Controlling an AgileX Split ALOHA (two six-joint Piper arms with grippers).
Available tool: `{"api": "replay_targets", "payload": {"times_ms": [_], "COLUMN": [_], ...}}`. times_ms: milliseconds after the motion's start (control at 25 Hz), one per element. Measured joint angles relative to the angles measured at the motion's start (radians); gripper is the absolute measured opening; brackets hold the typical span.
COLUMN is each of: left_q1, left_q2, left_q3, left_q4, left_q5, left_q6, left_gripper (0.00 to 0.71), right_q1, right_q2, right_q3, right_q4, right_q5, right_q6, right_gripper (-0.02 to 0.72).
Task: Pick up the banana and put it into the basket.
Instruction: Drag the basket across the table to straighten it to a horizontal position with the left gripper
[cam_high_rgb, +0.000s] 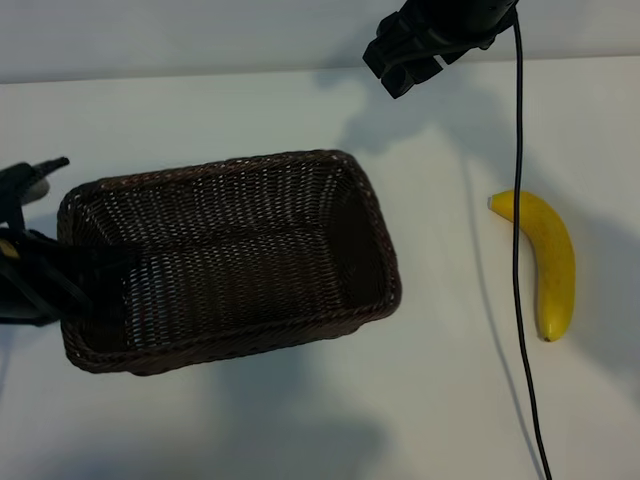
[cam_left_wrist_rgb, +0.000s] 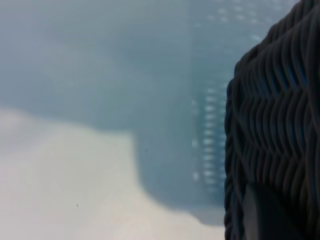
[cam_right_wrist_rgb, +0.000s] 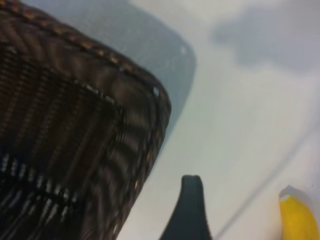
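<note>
We see a plain white table (cam_high_rgb: 300, 420) running up to a pale wall at the far edge, with soft shadows across it. At the far left of the exterior view the left gripper (cam_high_rgb: 62, 292) reaches in at the left end of the basket (cam_high_rgb: 230, 258), its dark fingers (cam_high_rgb: 85, 262) set at the wicker wall there; the left wrist view shows one dark finger (cam_left_wrist_rgb: 270, 212) pressed right against the outside of the weave, so we read the pincer as narrowed onto the basket's left wall. The basket itself is a dark brown woven rectangle with a braided rim and sloping sides, lying left of centre on the table and slightly skewed, its right end angled toward the far side. Above its far right corner, at the top of the view, the right gripper (cam_high_rgb: 400, 62) hangs over the table with its pincer standing wide and holding nothing; a black cable (cam_high_rgb: 518, 260) drops from that arm down across the table. Just right of the cable lies the banana (cam_high_rgb: 548, 262), bright yellow and gently curved, flat on the table, well apart from the basket, its pale stem tip pointing far and left.
</note>
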Motion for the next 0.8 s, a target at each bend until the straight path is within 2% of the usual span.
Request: {"api": "replay_targets", "payload": {"times_ms": [160, 320, 480, 800], "left_q1": [0.051, 0.1, 0.13, 0.132], "left_q2": [-0.003, -0.004, -0.004, 0.098], "left_q3": [-0.043, -0.068, -0.096, -0.237], "left_q4": [-0.169, -0.288, -0.293, -0.238], "left_q5": [0.05, 0.081, 0.096, 0.13], "left_q6": [0.25, 0.409, 0.466, 0.473], "left_gripper": [0.153, 0.153, 0.153, 0.151], "right_q1": [0.0, 0.0, 0.0, 0.0], "right_q2": [0.0, 0.0, 0.0, 0.0], "right_q3": [0.0, 0.0, 0.0, 0.0], "right_q4": [0.0, 0.0, 0.001, 0.001], "right_q5": [0.0, -0.001, -0.001, -0.001], "right_q6": [0.0, 0.0, 0.0, 0.0], "right_gripper": [0.595, 0.595, 0.595, 0.595]}}
